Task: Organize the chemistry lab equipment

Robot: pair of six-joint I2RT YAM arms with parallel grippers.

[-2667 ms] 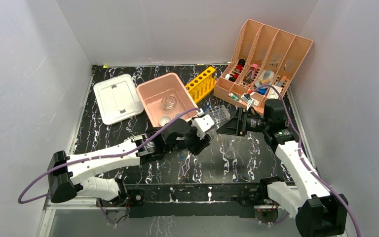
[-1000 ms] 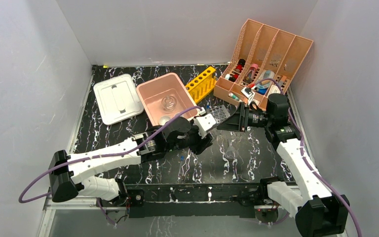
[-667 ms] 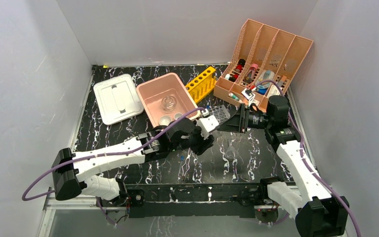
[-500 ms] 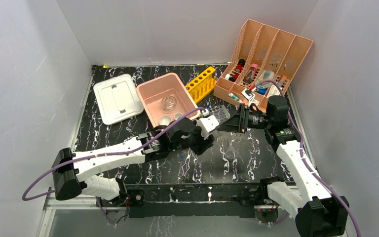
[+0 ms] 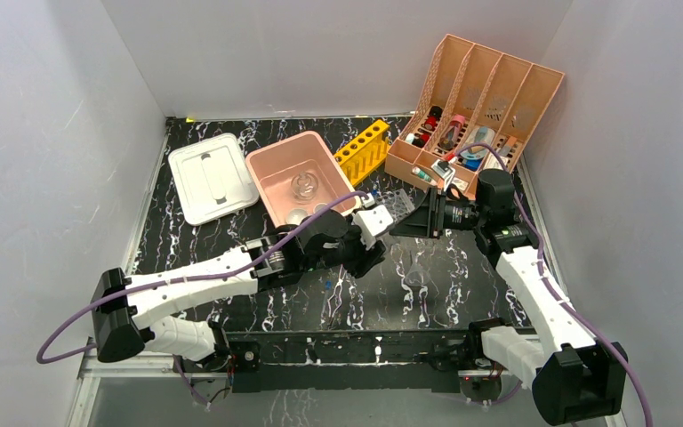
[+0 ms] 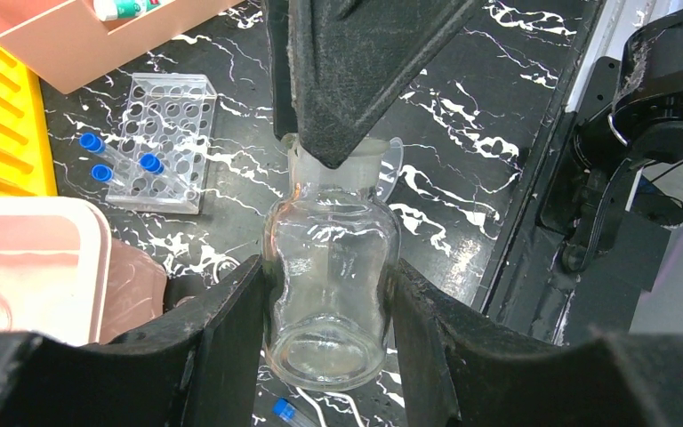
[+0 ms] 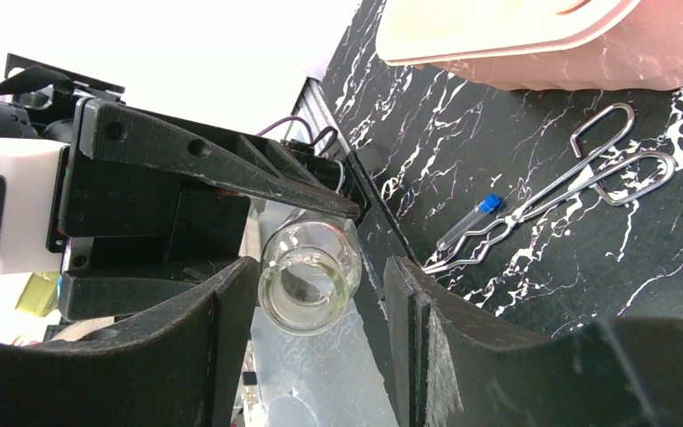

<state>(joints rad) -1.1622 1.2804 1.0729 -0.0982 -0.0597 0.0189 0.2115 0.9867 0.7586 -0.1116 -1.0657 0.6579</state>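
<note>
Presently: glass bottle [image 6: 331, 298] clamped at body by left gripper [image 6: 325, 267], held above table [image 5: 462, 276] between arms. Long axis aimed mouth-first at right gripper [image 7: 320, 262]; jaws wide, straddling neck, contact unclear.

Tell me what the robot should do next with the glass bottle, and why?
Probably close the right gripper on the neck of the glass bottle. The left gripper grips its body, and the neck sits inside the right jaws with a gap showing.
</note>
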